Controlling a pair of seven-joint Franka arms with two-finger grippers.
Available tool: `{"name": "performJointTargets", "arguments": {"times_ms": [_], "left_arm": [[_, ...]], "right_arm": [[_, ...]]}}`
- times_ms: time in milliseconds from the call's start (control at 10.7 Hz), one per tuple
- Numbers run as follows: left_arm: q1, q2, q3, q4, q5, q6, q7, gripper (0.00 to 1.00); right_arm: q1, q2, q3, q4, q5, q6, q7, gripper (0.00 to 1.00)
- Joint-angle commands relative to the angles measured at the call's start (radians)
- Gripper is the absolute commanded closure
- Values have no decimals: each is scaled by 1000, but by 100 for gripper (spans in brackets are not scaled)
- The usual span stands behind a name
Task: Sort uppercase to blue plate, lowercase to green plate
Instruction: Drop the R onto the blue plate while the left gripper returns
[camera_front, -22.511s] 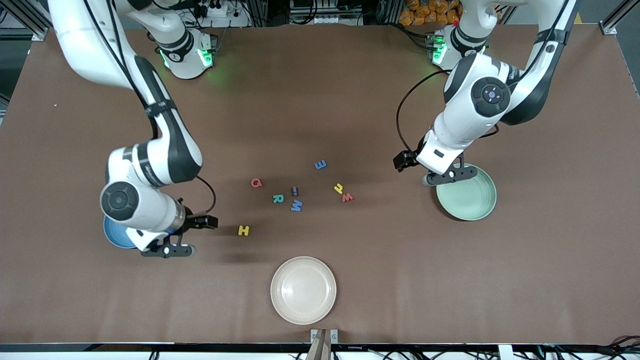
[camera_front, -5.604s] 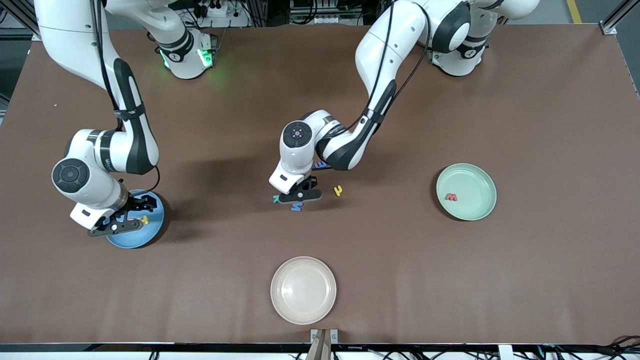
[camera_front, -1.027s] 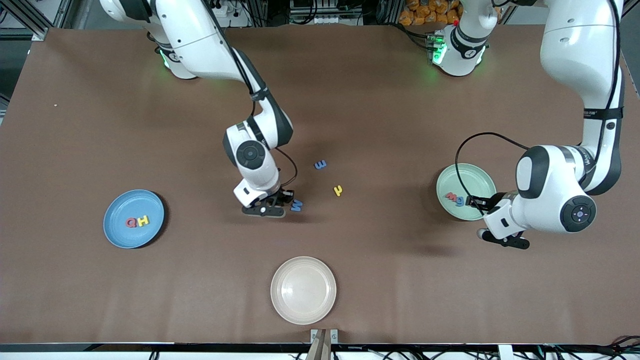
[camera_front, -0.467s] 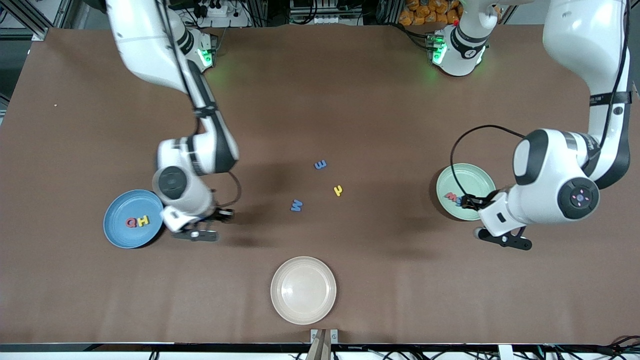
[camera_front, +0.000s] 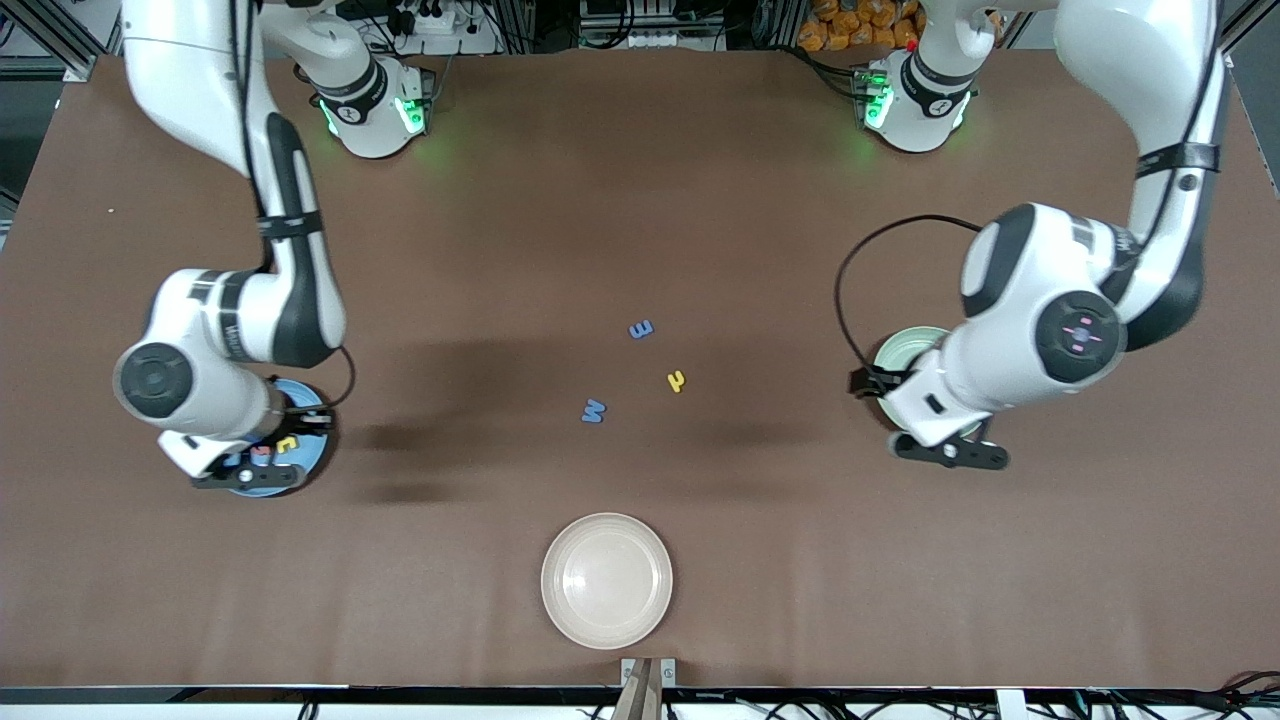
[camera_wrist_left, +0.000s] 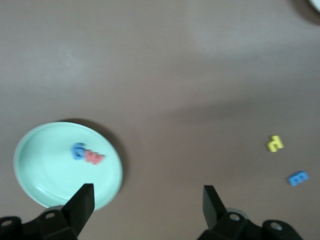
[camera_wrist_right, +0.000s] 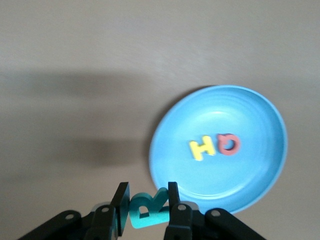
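My right gripper (camera_wrist_right: 145, 206) hangs over the blue plate's (camera_wrist_right: 260, 175) rim, its fingers (camera_wrist_right: 120, 199) clamped on the teal R (camera_wrist_right: 148, 207), which is flat between them and not yet let go. My left gripper (camera_wrist_left: 147, 200) hovers over the desk (camera_front: 800, 560) just beside the green plate (camera_wrist_left: 45, 175), at the edge toward the middle of the desk; its fingers (camera_wrist_left: 84, 198) stand wide apart with nothing between them.

By my reckoning the sort is about half done. The yellow H (camera_wrist_right: 201, 148) and red Q (camera_wrist_right: 229, 143) lie side by side in the blue plate. The red lowercase letter (camera_wrist_left: 94, 158) and a small blue one (camera_wrist_left: 78, 150) lie touching in the green plate. Once the R drops, three letters remain in the middle of the desk, well apart from both plates: the blue M (camera_front: 593, 410) for the blue plate, and the yellow hooked letter (camera_front: 676, 380) and the blue E-like letter (camera_front: 641, 329) for the green. The cream plate (camera_front: 606, 578), nearest the front camera, holds nothing.

In the front view my right arm covers most of the blue plate, and my left arm hides much of the green plate and the letters in it. The left wrist view is soft, so I cannot read which letter the small blue one is.
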Motion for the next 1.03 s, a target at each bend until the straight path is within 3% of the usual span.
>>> {"name": "performJointTargets", "arguments": {"times_ms": [0,93,187,280,560,934], "left_arm": [[-27,-2,-76,-2,31,-13,-172,5],[-35,10,-101,-2,37,-12,-220,5],[-35,13,-121,-2,37,-8,-232,4],[-35,18,-139,-4,39,-2,-229,4],[-38,36,-207,-12,44,57,-235,2],[-160,73,-207,-44,44,149,-376,3]], "right_arm": [[-68,-5,7,7,8,-18,-69,100],[-80,-5,7,7,8,-18,-75,62],[-80,-5,7,7,9,-20,-66,12],[-80,-5,7,7,9,-29,-66,0],[-77,0,7,5,11,-34,-62,0],[-77,3,7,4,11,-35,-62,0]]}}
